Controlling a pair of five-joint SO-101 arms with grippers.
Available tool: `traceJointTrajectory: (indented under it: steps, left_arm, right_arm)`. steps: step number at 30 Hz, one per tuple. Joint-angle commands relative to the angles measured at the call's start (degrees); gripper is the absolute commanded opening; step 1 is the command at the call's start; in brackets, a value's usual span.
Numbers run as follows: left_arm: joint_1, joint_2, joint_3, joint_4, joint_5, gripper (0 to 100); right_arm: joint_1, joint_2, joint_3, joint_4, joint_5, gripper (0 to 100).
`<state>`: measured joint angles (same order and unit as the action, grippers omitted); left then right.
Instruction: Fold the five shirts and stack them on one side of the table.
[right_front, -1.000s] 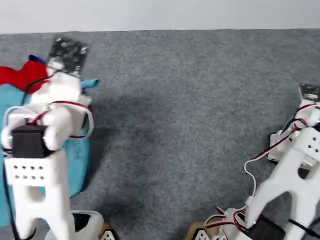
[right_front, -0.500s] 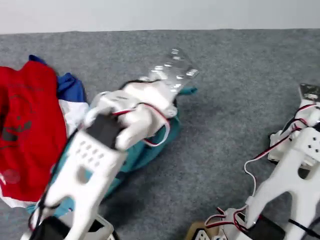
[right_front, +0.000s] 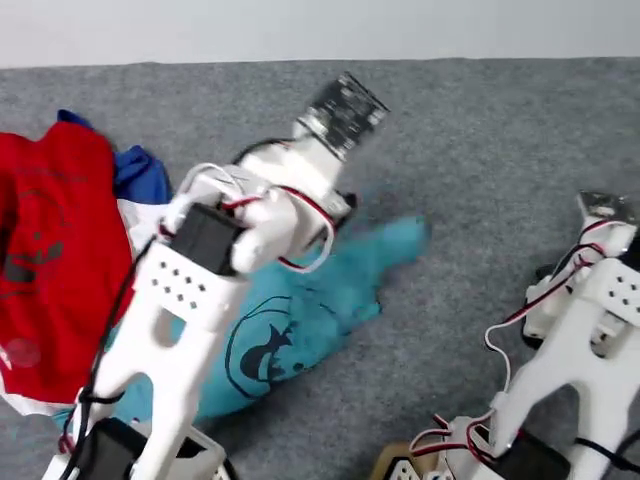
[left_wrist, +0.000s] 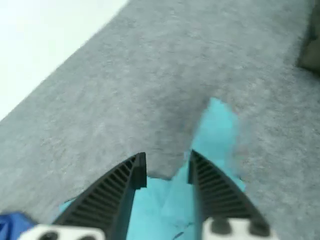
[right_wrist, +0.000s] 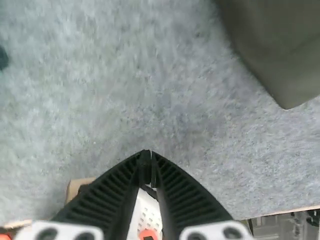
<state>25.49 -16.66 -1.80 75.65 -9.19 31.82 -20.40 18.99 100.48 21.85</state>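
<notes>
A teal shirt (right_front: 300, 320) with a dark print lies crumpled across the grey table, one sleeve (left_wrist: 216, 127) stretched toward the middle. My left gripper (left_wrist: 167, 164) hovers just above that sleeve, open, with nothing between its fingers; in the high view the left arm (right_front: 270, 215) reaches over the shirt. A red shirt (right_front: 55, 250) tops a pile at the left, with a blue shirt (right_front: 140, 172) and a white one (right_front: 145, 225) peeking out beside it. My right gripper (right_wrist: 145, 156) is shut and empty, pointing down at the carpet near its own base.
The right arm (right_front: 590, 320) stands folded at the table's right edge. A folded dark olive shirt (right_wrist: 280, 45) lies on the carpet beyond the right gripper. Bare grey carpet (right_front: 480, 130) stretches between the two arms and toward the back.
The left arm swung from the left pile toward the middle, pulling the teal shirt out with it; the shirt now lies spread with its print showing. The right arm shifted slightly.
</notes>
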Motion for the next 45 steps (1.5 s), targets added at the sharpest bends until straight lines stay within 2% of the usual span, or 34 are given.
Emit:
traceJointTrajectory:
  steps: [1, 7, 11, 14, 20, 31, 35, 38, 43, 45]
  left_arm:
    - [-6.1, 0.4, -2.9, -0.7, 0.4, 19]
    - [-20.0, 10.6, -3.0, -9.4, 0.2, 20]
    - [-25.1, 20.2, -4.1, -13.4, -2.2, 20]
    - [-28.0, 28.0, -8.3, -13.2, -2.6, 20]
    - [-31.4, 44.7, -23.0, -6.6, -3.9, 21]
    - [-31.8, 77.0, -58.3, 13.7, -5.5, 21]
    - [-31.7, 84.7, -72.7, 21.5, -5.5, 21]
    - [-31.0, 88.8, -77.8, 25.1, -5.7, 15]
    - [-30.8, 87.7, -78.2, 25.0, -6.2, 0]
    - [-30.9, 85.8, -78.1, 25.0, -6.2, 0]
  right_arm:
    - [-0.5, -1.9, 0.0, 1.1, 2.1, 0.9]
    - [-0.6, -1.7, 0.0, 1.1, 2.1, 0.9]
    - [-0.6, -1.7, 0.0, 1.1, 2.1, 0.9]
    - [-0.6, -1.7, 0.1, 1.1, 2.1, 0.9]
    - [-0.6, -1.7, 0.1, 1.1, 2.1, 0.9]
    - [-0.6, -1.7, 0.2, 1.1, 2.1, 0.9]
    - [-0.6, -1.7, 0.2, 1.1, 2.2, 0.9]
    - [-0.6, -1.7, 0.2, 1.1, 2.2, 0.9]
    - [-0.6, -2.1, 0.1, 1.1, 2.2, 0.9]
    - [-0.7, -2.0, 0.0, 1.1, 2.2, 0.9]
